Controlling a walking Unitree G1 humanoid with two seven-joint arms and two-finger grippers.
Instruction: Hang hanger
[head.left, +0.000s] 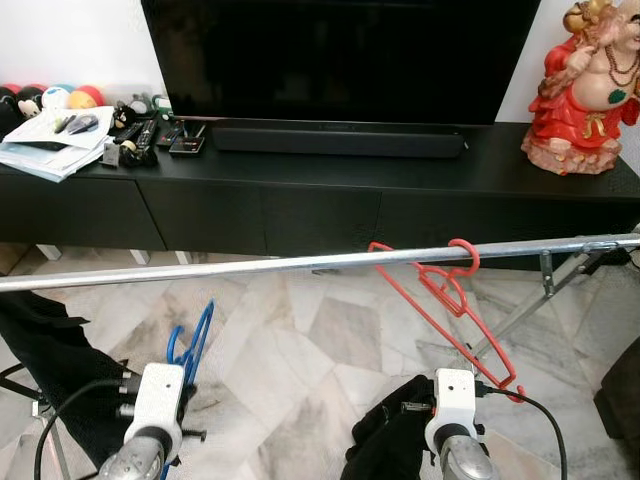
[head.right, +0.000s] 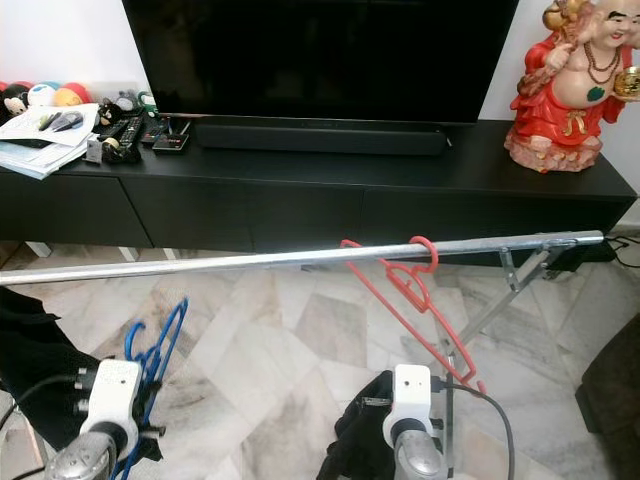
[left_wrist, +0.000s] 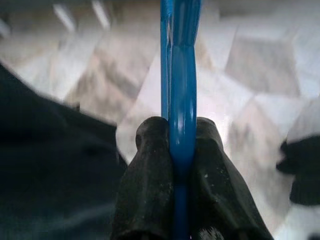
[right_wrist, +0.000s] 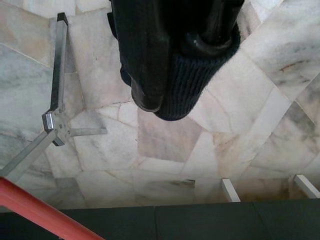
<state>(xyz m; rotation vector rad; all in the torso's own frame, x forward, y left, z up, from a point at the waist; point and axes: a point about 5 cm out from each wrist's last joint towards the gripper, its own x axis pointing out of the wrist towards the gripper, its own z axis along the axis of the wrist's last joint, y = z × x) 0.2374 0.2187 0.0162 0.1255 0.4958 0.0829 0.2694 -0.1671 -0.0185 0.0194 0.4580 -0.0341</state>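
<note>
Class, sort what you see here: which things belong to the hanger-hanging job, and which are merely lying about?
Belong to the job:
blue hanger, clamped in the left gripper
metal rail
red hanger, already hooked on the rail
right gripper

Lying about:
television
red figurine
remote controls
papers

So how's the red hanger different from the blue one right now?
The red hanger is hooked over the metal rail and hangs tilted; the blue hanger sits below the rail, not yet hung. The blue one is clamped in the left gripper, whereas the right gripper holds dark cloth, not the red one. Both look like thin plastic hangers.
</note>
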